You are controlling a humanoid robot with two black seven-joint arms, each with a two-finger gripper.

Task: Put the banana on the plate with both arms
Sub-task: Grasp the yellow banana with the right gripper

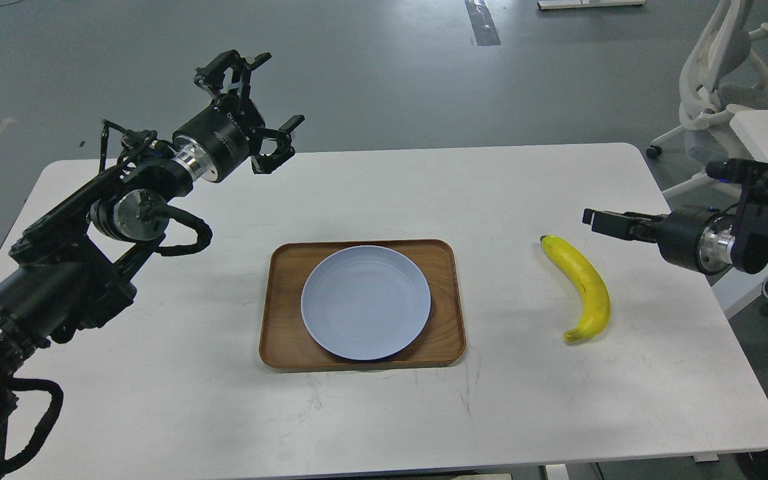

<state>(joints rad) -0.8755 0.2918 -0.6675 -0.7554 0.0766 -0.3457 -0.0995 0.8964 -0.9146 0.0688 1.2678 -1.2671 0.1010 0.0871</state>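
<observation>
Nothing of the placing is done yet, as far as we can judge. The banana [581, 287] lies flat on the white tabletop [177, 400], to the right of the tray [277, 313] and apart from it, with its dark tip pointing away from us. The plate [365, 302] sits bare on the tray, near the middle of the tabletop.

Our left pincer [261, 110] hangs high over the far left of the tabletop, its fingers spread wide and grasping nothing, well apart from both plate and banana. Our right pincer [594, 219] reaches in from the right edge, near the banana's far end but not touching it. It is seen edge-on and dark, so we cannot tell whether it is released or clenched.

What is left is the whole job: bringing a pincer down onto the banana, lifting it, carrying it across to the plate and setting it down there, with the other arm still to join in.
</observation>
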